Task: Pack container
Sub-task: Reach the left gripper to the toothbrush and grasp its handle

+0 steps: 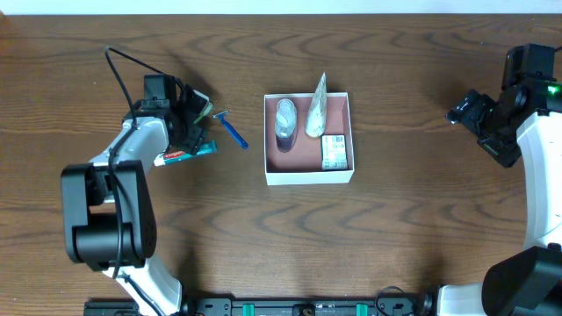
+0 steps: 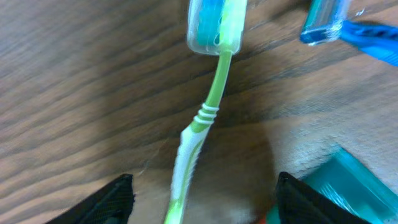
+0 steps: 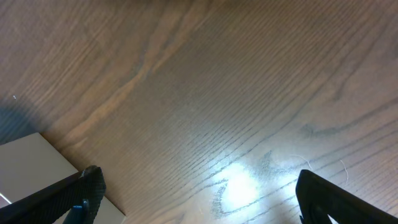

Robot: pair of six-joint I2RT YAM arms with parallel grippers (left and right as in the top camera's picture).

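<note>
From my station the biggest thing on screen is the dark wood counter [image 1: 395, 237]. The left arm [image 1: 132, 149] reaches in on one side and the right arm [image 1: 536, 140] stands at the far other side.

The container [image 1: 303, 158] sits flat between the two grippers, well off to the right of the left gripper [image 1: 195, 123] and nearer to it than to the right gripper [image 1: 461, 112]. In it lie a white tube [image 1: 316, 110] tilted against the far wall, a clear bottle [image 1: 286, 123] just beside it, and a small printed packet [image 1: 333, 151] in the near right corner.

The left gripper [image 2: 205, 202] is spread wide and grips nothing. The wrist view shows its two dark fingers [image 2: 118, 199] far apart, with the handle of a green and white toothbrush [image 2: 211, 106] running between them on the counter, touching neither. The capped brush head points away from the gripper. A teal pack [image 2: 348, 186] lies just beside the right finger. A blue razor [image 2: 367, 37] lies ahead and to the right, near the brush head but apart from it.

The right gripper [image 3: 199, 196] is also wide open — bare wood between its fingers [image 3: 87, 186], nothing held. A pale flat corner shows past its left finger; I cannot tell what it is.
</note>
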